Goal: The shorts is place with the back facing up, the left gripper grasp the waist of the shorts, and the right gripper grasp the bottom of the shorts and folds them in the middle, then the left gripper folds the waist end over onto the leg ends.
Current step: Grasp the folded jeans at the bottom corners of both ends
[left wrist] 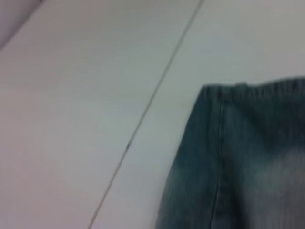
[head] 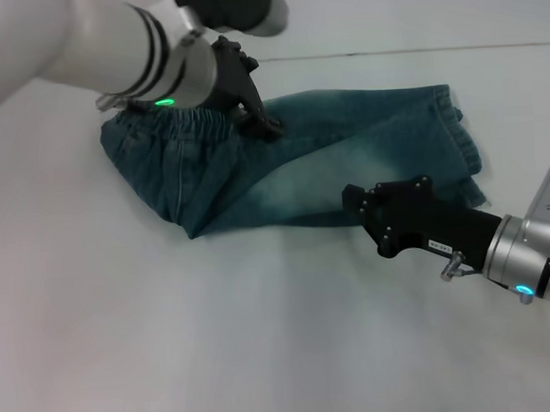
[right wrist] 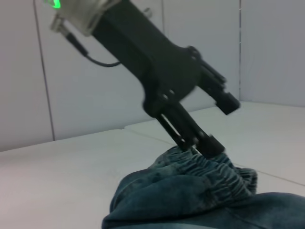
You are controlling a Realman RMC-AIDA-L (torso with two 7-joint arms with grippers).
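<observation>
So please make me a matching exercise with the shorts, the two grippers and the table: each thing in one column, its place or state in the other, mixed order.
Things:
1. shorts
2. left gripper
3. right gripper
4. table

Places or states:
A. white, bears the garment
B. at the elastic waist
C. blue denim, folded lengthwise
D. beside the near edge of the fabric, mid-length

Pairs: 1-C, 2-B, 3-D, 4-A

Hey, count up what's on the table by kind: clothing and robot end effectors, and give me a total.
Denim shorts: 1
End effectors: 2, the left end effector at the waistband and the right end effector by the lower edge
Total: 3
</observation>
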